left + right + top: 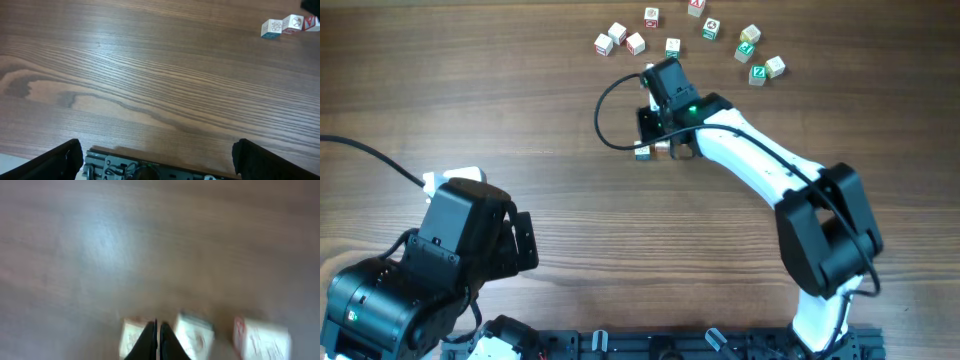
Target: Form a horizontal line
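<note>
Your right gripper has its two fingers pressed together with nothing pinched between them. In the right wrist view the dark tips point down just in front of the line of three cubes, at the spot between the left-hand cube and the middle one. That view is too blurred for you to tell whether the tips touch either cube. From overhead, your right arm reaches across the wooden table and its wrist covers most of the line, which lies near the table's middle. The left wrist view shows it more clearly at the top right: a blue-printed cube, a mostly white cube and a red-printed cube sit side by side in a row. Your left gripper is spread wide and holds nothing, hanging over bare wood at the near left, well apart from the line. A scatter of loose cubes lies beyond the line, toward the far edge.
</note>
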`<act>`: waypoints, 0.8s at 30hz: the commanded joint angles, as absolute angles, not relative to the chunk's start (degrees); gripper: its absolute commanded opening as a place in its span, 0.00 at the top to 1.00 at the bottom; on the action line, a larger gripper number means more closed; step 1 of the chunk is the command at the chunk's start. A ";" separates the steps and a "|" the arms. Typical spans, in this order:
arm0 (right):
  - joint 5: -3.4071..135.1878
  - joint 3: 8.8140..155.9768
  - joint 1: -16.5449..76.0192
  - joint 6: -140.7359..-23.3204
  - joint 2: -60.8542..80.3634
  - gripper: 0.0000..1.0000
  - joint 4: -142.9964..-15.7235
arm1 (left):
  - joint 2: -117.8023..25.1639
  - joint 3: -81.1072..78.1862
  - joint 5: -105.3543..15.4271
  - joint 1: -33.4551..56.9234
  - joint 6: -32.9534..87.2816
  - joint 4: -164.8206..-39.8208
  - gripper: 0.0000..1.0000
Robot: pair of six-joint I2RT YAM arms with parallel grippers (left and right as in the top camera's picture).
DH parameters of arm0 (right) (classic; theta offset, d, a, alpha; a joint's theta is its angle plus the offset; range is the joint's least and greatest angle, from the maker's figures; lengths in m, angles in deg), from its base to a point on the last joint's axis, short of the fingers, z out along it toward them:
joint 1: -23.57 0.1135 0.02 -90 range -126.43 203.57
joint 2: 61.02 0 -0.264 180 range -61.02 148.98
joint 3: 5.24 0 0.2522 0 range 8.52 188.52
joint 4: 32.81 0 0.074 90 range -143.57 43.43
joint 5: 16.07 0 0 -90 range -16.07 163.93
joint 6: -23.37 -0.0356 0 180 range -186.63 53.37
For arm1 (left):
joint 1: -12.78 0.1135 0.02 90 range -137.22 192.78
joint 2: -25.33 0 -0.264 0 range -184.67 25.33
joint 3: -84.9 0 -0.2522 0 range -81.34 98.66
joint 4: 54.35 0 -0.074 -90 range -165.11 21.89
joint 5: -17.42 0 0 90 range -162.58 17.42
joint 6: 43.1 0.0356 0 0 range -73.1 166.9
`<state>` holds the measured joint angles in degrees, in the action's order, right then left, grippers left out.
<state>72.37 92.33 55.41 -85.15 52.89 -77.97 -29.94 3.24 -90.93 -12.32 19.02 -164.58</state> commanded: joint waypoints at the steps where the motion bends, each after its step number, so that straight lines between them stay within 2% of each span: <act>1: 67.34 92.66 56.79 -91.97 51.36 0.95 -86.43 | -29.85 3.11 -91.08 -12.34 19.50 -164.60 0.00; 4: 67.21 88.26 59.85 -96.83 51.56 0.96 -87.98 | -29.85 3.11 -91.08 -12.34 19.48 -164.60 0.00; 11: 73.90 75.83 64.39 -102.70 51.75 0.95 -71.83 | -29.85 3.11 -91.08 -12.34 19.50 -164.60 0.00; 24: 78.21 75.13 64.11 -101.17 53.65 0.95 -62.78 | -29.85 3.11 -91.08 -12.34 19.48 -164.60 0.00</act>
